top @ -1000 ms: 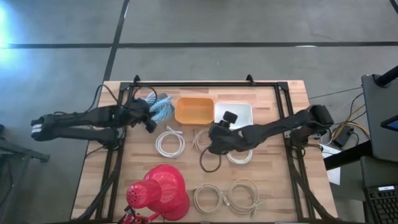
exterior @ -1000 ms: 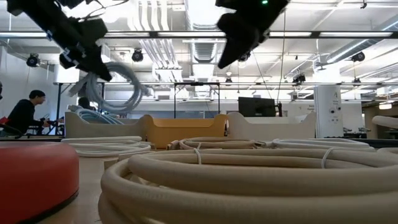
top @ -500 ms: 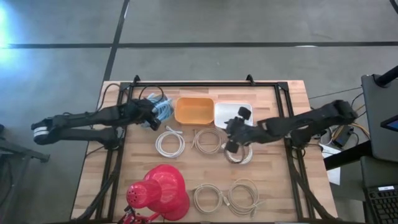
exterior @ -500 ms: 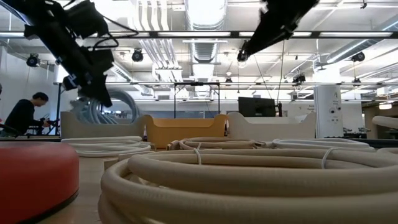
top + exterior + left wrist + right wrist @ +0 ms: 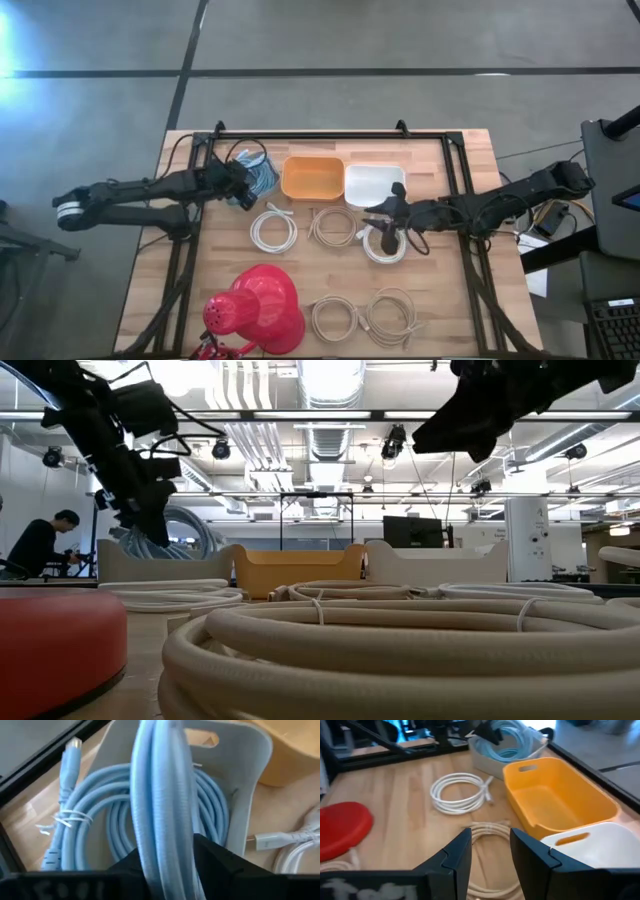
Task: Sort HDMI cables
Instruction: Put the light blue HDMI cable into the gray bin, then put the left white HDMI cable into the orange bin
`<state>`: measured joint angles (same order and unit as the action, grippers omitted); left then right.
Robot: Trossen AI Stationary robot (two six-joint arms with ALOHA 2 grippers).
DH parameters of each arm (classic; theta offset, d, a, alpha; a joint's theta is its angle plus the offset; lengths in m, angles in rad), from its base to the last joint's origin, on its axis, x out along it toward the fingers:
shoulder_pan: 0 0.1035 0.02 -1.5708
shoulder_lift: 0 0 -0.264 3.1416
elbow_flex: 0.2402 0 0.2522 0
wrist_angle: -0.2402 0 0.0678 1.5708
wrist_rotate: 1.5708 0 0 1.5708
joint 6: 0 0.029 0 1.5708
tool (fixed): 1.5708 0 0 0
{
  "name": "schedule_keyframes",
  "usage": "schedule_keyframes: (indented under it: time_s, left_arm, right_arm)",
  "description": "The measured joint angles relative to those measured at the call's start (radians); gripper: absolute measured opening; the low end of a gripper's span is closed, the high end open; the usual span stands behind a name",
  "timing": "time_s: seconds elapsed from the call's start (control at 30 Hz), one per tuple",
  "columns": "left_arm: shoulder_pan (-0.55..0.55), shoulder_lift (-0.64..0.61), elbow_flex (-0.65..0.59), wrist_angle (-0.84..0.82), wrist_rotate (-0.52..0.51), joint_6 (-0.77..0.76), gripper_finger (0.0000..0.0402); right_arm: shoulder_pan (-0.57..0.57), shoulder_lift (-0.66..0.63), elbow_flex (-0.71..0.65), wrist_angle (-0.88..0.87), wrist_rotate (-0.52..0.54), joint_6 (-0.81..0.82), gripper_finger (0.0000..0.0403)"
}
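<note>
A grey bin (image 5: 262,182) at the far left holds light blue HDMI cables (image 5: 95,820). My left gripper (image 5: 243,186) hangs over that bin, and one light blue coil (image 5: 162,805) stands upright between its open fingers, its lower part down in the bin. On the table lie a white coil (image 5: 272,228), a beige coil (image 5: 335,225), a pale coil (image 5: 386,247) and two beige coils (image 5: 362,318) near the front. My right gripper (image 5: 378,222) is open and holds nothing, above the pale coil. My left gripper has the strands of the light blue coil (image 5: 165,845) between its two fingers (image 5: 215,862), which come slanting down from the table's left. Whether the fingers touch the strands I cannot tell.
An orange bin (image 5: 312,177) and a white bin (image 5: 375,183) stand in a row to the right of the grey one. A red cone lamp (image 5: 258,305) lies at the front left. A black frame (image 5: 330,134) runs along the table's far edge and sides.
My left gripper has sunk toward the grey bin with the light blue coil, which has gone from hanging above the bin down into it. My right gripper has drawn back toward the table's right edge, from over the beige coil to over the pale coil, and has tipped up.
</note>
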<state>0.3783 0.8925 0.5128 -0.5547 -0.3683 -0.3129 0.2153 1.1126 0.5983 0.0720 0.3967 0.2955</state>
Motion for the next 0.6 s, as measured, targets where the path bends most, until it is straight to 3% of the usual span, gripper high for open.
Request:
schedule_keyframes:
  time_s: [0.2, 0.47, 0.6]
  left_arm:
    - [0.0, -0.018, 0.073, -0.072, -0.014, 0.049, 0.0163]
    - [0.0, -0.036, 0.186, -0.264, -0.223, 0.058, 0.0189]
    - [-0.004, -0.044, 0.23, -0.279, -0.199, 0.045, 0.0188]
  right_arm:
    - [0.0, 0.001, 0.004, 0.021, -0.014, -0.003, 0.0127]
    - [0.0, 0.001, 0.023, 0.021, -0.013, 0.002, 0.0127]
    - [0.0, 0.001, 0.024, 0.021, -0.013, 0.002, 0.0127]
